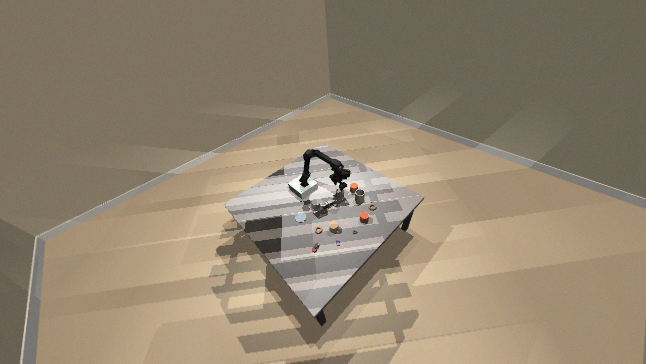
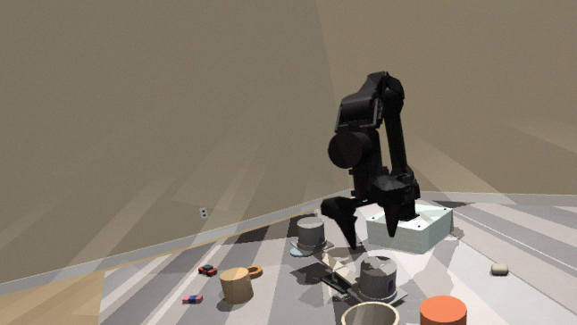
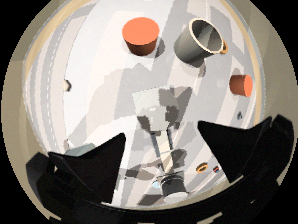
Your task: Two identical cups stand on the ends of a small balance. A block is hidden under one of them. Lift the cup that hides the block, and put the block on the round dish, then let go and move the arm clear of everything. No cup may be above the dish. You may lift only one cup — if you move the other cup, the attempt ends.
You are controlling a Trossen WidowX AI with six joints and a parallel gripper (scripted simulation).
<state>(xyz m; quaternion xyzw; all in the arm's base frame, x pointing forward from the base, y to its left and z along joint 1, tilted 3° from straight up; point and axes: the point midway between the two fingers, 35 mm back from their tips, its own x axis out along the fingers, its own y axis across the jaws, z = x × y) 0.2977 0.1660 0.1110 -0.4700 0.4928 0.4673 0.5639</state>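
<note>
Spread wide and holding nothing, the gripper (image 2: 372,237) points down above the balance (image 2: 336,278), over the nearer of its two grey cups. One cup (image 2: 378,278) stands on the nearer end, the other cup (image 2: 311,232) on the farther end, just beside the pale blue round dish (image 2: 296,253). No block shows. Behind, the arm rises from a pale base (image 2: 435,225). Nearer the exterior camera stand an open tan cup (image 2: 370,314) and an orange cylinder (image 2: 443,311).
</note>
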